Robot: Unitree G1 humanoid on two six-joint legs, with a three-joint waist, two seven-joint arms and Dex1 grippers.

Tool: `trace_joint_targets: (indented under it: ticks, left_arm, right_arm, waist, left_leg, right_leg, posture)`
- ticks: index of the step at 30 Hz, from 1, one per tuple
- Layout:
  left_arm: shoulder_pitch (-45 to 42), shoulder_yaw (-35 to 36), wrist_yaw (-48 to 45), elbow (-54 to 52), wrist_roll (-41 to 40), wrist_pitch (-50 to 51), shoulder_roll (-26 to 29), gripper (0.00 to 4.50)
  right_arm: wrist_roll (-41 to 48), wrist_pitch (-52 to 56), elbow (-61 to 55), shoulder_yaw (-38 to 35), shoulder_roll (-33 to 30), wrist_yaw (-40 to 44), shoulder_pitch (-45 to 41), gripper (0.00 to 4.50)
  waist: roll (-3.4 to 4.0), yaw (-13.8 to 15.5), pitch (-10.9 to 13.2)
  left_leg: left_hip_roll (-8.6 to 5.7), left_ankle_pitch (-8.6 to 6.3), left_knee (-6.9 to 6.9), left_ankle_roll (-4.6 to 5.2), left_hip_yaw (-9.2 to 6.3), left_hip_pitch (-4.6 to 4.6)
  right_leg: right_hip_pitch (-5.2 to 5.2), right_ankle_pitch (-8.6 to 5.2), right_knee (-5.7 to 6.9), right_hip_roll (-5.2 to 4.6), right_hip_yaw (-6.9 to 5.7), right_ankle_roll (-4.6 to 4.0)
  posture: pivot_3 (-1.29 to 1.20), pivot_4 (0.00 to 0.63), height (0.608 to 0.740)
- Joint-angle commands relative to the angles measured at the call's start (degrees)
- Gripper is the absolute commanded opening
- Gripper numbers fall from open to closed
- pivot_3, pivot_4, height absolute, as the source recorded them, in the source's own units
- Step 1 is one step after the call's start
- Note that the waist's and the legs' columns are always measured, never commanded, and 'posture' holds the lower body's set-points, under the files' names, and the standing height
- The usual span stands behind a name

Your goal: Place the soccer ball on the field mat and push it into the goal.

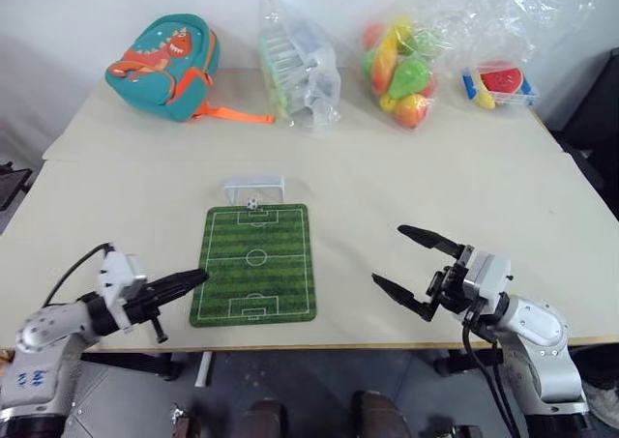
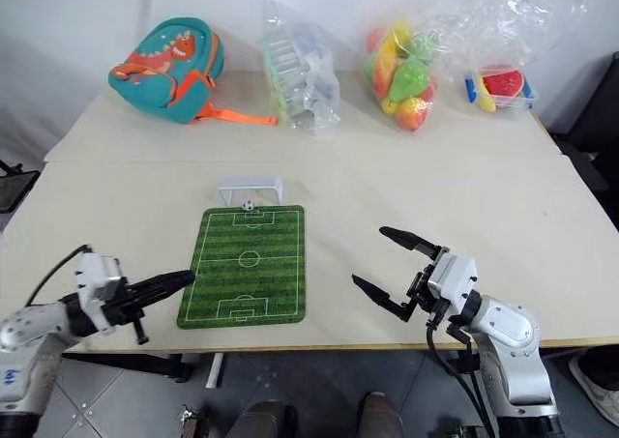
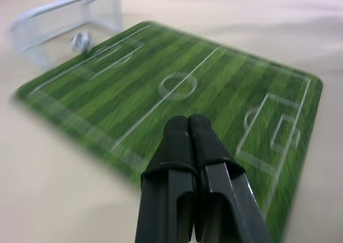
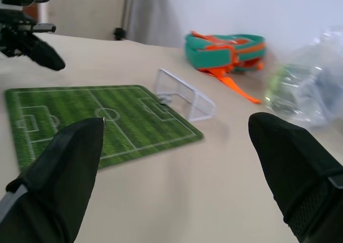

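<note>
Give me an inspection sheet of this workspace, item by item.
Surface: beige table, two boards butted together.
Job's things: field mat flat near front edge; soccer ball at the mouth of the goal, which stands at the mat's far end.
Clutter: backpack and bagged toys along far edge.
Grippers: left gripper shut, empty; right gripper open, empty.
Cables: black cable on left arm.
Surroundings: white wall, grey floor.
</note>
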Motion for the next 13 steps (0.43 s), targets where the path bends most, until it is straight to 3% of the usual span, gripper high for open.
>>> trace_joint_targets:
  ticks: [1,13]
  left_arm:
    - [3.93,5.32,-3.14,-1.20,-2.57,-1.85,0.95,0.03]
    - [1.54,10.70,3.44,6.13,0.58,-4.48,0.61,0.03]
  right_arm:
    - [2.80,-0.70,0.93,-0.92,-1.14,2.60,-1.52,4.50]
    - [3.49,-2.38,6.56,-0.86,-2.31,8.67,-5.32,4.50]
  waist:
    - [0.00,0.03,0.00]
    - [0.00,-0.01,0.00]
  left_leg:
    - [0.01,-0.01,-0.02,0.01,0.00,0.00]
    - [0.01,-0.02,-0.08,-0.01,0.03,0.06]
  right_leg:
    - [-0.01,0.00,-0.01,0.00,0.01,0.00]
    - [-0.02,-0.02,0.05,0.01,0.00,-0.04]
  posture:
    - [0.00,0.150,0.740]
    - [0.00,0.150,0.740]
